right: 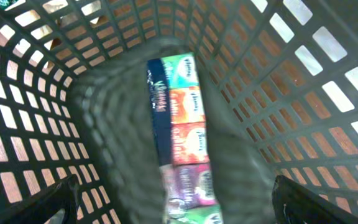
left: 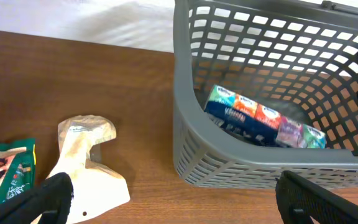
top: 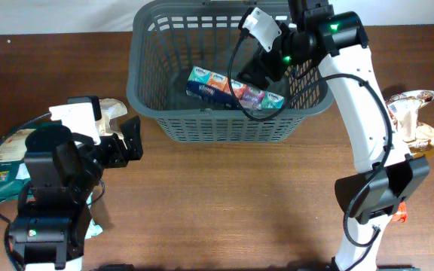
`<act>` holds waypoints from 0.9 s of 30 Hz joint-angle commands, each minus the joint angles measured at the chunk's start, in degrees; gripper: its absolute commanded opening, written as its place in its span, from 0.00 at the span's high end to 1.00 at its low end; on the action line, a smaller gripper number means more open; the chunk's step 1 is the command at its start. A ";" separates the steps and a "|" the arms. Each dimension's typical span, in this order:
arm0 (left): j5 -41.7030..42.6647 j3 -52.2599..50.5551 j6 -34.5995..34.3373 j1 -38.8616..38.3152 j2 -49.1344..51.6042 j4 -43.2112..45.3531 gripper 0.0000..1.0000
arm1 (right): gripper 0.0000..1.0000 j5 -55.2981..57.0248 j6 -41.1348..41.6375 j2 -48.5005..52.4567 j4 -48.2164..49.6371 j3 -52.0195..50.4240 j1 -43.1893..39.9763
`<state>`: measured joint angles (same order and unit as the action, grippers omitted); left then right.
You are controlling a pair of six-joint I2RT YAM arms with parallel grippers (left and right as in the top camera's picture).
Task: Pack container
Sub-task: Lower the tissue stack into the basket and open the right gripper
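Overhead, the container (top: 224,128) sits far-centre on the bench (top: 224,199) holding a multicoloured pack (top: 236,90), the right pincer (top: 261,69) open and empty above it, and the left pincer (top: 131,139) open near a beige pouch (top: 111,111).

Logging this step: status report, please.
Left end effector open, empty. Right end effector open over basket; tissue multipack inside. Nothing blocking.
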<state>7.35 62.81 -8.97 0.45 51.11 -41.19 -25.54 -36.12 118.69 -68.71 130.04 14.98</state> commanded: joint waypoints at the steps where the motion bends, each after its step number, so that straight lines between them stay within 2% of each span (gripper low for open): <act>1: 1.01 0.68 0.96 0.09 0.04 -0.04 0.01 | 0.05 -0.76 3.30 -1.86 0.48 3.74 -0.02; 6: 0.98 0.68 0.96 0.09 0.04 -0.07 0.01 | 0.05 -0.72 13.42 -4.57 3.15 12.81 -0.44; 10: 0.96 0.68 0.96 0.09 0.04 -0.07 0.01 | 0.03 -0.72 26.67 -6.12 2.23 28.22 -3.85; 13: 0.76 0.68 0.98 0.09 0.04 -0.09 0.01 | 0.02 -0.22 29.18 -7.13 -1.36 35.30 -7.96; 15: 0.79 0.68 1.05 0.09 0.04 -0.09 0.01 | 0.02 4.61 29.79 -7.89 -6.84 38.69 -12.07; 18: 0.81 0.68 2.80 0.09 0.04 -0.09 0.01 | 0.05 13.18 29.77 -8.70 -16.55 40.06 -18.47; 21: 0.79 0.68 3.56 0.09 0.04 -0.09 0.01 | 0.07 16.98 29.83 -8.68 -25.59 39.06 -24.94; 23: 0.81 0.68 3.76 0.09 0.04 -0.07 0.01 | 0.07 16.81 32.59 -8.68 -28.63 36.59 -28.81; 27: 0.81 0.68 4.68 0.09 0.04 -0.46 0.01 | 0.09 16.81 35.15 -8.72 -28.61 28.37 -32.37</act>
<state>7.33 62.81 -6.26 0.45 51.11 -41.32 -10.70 -3.86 108.38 -96.95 163.30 -15.44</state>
